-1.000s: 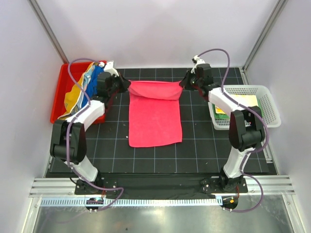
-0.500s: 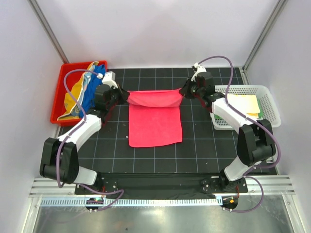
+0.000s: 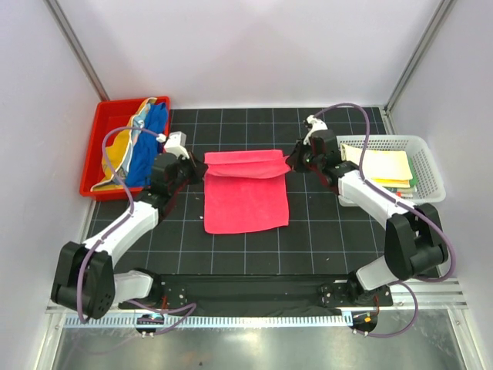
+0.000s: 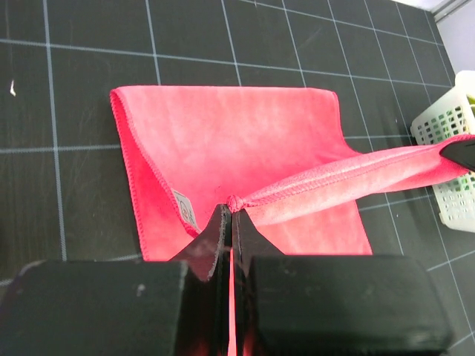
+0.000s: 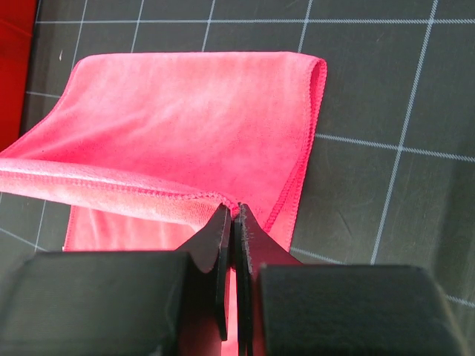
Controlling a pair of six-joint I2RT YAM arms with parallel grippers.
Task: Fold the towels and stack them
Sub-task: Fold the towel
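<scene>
Black gridded mat (image 3: 308,239) across mid-frame, pink-red towel (image 3: 245,202) flat at its centre, upper edge lifted, doubled over and stretched taut. Red bin (image 3: 108,127) upper left holding blue and yellow towels (image 3: 154,135); white mesh basket (image 3: 433,173) at right holding folded yellow towel (image 3: 385,163). Clenched on the stretched edge's corners: left gripper (image 3: 202,171) at left end, right gripper (image 3: 291,160) at right end.

A pink-red towel (image 3: 245,202) lies flat at the middle of the black gridded mat (image 3: 323,231). Its far edge is raised off the mat, taut between its two corners, and doubled over toward the mat's near side. A blue towel (image 3: 155,132) and a yellow towel (image 3: 115,158) lie crumpled off the mat's far-left corner. A pale yellow towel (image 3: 385,163) lies folded flat off its right edge.
</scene>
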